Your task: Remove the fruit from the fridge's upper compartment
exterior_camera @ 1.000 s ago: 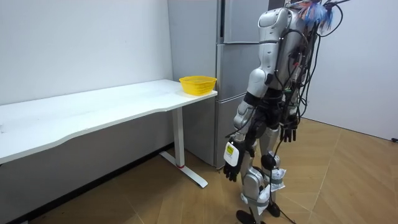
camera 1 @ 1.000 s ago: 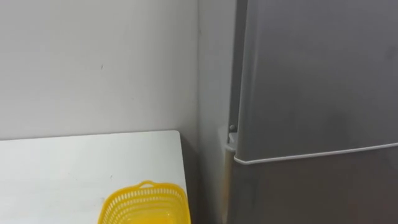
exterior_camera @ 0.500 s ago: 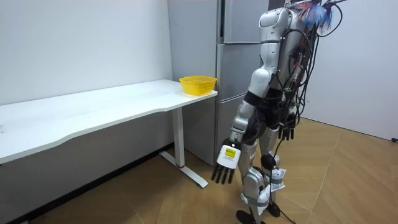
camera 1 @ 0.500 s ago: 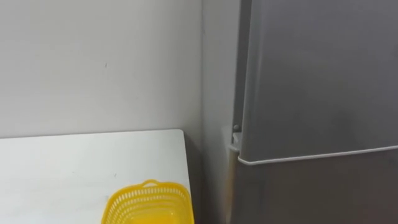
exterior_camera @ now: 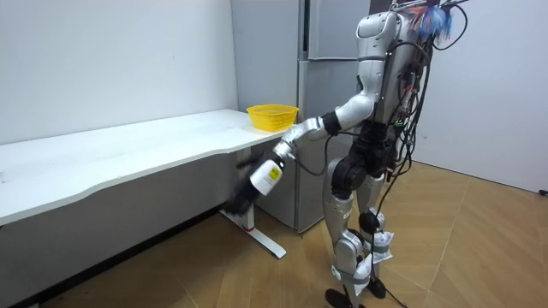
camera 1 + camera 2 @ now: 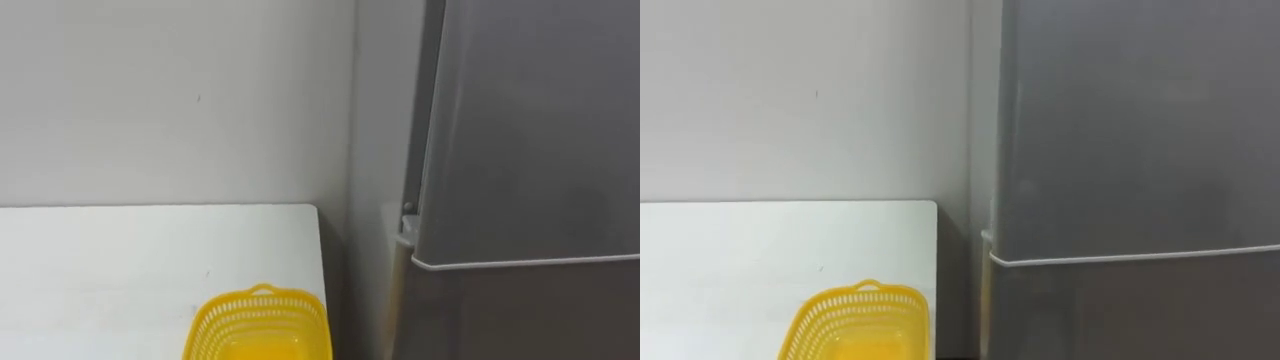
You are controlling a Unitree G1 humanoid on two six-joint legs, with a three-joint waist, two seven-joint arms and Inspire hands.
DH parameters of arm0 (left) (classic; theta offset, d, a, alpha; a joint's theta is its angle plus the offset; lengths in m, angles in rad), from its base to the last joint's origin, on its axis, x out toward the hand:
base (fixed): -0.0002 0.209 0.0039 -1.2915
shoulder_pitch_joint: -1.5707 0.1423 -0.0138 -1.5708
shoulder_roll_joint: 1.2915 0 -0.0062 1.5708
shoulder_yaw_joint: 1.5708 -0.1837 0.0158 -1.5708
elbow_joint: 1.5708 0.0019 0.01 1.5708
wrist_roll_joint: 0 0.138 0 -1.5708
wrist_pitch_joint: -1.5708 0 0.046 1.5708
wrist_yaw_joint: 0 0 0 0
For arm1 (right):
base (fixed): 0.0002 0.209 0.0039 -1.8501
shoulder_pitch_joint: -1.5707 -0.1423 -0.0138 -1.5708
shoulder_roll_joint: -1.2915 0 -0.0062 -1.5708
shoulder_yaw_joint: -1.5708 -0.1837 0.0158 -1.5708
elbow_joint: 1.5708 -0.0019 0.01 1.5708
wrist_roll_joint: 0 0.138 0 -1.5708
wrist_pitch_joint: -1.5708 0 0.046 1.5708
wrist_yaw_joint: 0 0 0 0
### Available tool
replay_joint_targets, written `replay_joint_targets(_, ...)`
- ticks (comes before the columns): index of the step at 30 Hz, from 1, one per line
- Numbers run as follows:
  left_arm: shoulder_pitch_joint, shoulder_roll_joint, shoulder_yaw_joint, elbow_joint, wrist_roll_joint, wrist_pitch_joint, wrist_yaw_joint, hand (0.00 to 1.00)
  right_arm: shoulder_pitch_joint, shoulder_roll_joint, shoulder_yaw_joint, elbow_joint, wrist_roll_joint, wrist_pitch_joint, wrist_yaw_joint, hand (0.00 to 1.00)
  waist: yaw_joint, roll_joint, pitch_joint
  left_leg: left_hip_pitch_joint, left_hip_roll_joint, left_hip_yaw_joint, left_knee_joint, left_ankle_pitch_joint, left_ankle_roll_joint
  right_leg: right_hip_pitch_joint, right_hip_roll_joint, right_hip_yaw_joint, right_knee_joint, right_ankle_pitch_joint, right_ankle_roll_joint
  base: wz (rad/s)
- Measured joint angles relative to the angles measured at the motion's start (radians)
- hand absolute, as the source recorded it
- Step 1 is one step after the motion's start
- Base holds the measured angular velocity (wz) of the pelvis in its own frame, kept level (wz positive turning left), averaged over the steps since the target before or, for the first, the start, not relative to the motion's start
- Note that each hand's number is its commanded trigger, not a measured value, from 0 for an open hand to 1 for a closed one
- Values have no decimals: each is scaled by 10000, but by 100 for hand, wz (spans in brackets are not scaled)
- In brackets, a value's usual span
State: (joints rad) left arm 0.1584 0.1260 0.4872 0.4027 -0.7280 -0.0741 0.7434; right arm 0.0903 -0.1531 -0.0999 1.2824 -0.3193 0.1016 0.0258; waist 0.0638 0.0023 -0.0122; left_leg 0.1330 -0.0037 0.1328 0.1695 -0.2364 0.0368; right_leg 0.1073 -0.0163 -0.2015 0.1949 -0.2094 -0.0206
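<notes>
The fridge (image 6: 530,150) is seen shut, with the seam between its upper and lower doors closed. The robot is stood in front of it. The left hand (image 5: 248,188) is held out low beside the table (image 6: 120,260). It is blurred, but open. A yellow basket (image 6: 262,322) is set on the table's end by the fridge.

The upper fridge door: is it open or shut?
Shut. The upper door sits flush above the lower door, only a thin seam between them; no interior shows.
</notes>
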Motion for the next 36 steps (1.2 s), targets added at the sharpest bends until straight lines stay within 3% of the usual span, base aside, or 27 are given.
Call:
replay_joint_targets(4, 152, 4, 2, -2711, 985, -132, 1020, 0, 169, 2, 11, -131, 2, -18, -6, 0, -10, 59, -4, -30, -3, -53, -6, 0, 1, -93, 5, 25, 68, -1, 0, 3)
replay_joint_targets(6, 177, 88, -15, -3787, 1146, -231, 1102, 0, 259, -13, 0, -131, 40, 0, -9, 0, -48, 82, 7, -21, -12, -66, -12, 1, 1, -36, -5, 5, 56, -1, 0, 3)
replay_joint_targets(10, 84, 177, -44, -5103, 2616, -266, 811, 0, 300, 9, -1, 22, 23, 6, 48, 0, -94, 111, 16, -8, -19, -64, -12, 2, 4, -64, -8, 71, 71, -3, 2, -4)
replay_joint_targets(13, 83, 214, -43, -6350, 2990, -263, 695, 0, 278, -4, -14, 45, 6, 2, 80, 0, -289, 71, 43, -30, -26, -94, -2, 1, 7, -49, -8, 66, 45, -3, 1, -1)
replay_joint_targets(17, -197, 473, -171, -7140, 3185, -269, 320, 0, 291, -3, -12, 70, 31, -8, 193, 0, -458, 82, 56, -88, -37, -199, 23, 1, 8, -31, -12, 3, 18, -3, 1, 7)
replay_joint_targets(23, -687, 716, -245, -8424, 3738, -180, -712, 0, 294, 0, -28, 148, -2, 100, 291, 0, -821, 151, 93, -180, -49, -294, 53, 1, 8, -61, 8, -8, -98, -2, 1, 2)
replay_joint_targets(26, -1268, 974, -541, -8589, 3741, -135, -1510, 0, 401, 2, -28, 106, -8, 194, 546, 0, -921, 252, 189, -182, -54, -296, 57, 2, 8, -105, 3, 22, -102, -2, 3, -3)
replay_joint_targets(29, -1778, 973, -982, -8633, 3745, 153, -2436, 0, 472, 5, -27, 23, -83, 287, 777, 0, -1068, 330, 239, -270, -76, -297, 108, 3, 10, -71, -26, 33, -104, -3, 15, 0)
replay_joint_targets(31, -2113, 974, -1386, -8901, 3664, 536, -3108, 0, 461, 2, -27, 26, -226, 324, 1001, 0, -1232, 370, 218, -391, -81, -281, 186, 4, 10, -246, -36, 75, -77, -11, 27, -2)
replay_joint_targets(36, -3038, 1013, -2173, -9043, 3655, 847, -4742, 0, 436, -29, -25, 50, -383, 428, 1198, 0, -1433, 315, 183, -428, -66, -247, 183, 7, 10, -363, -26, 130, -73, -11, 22, -5)
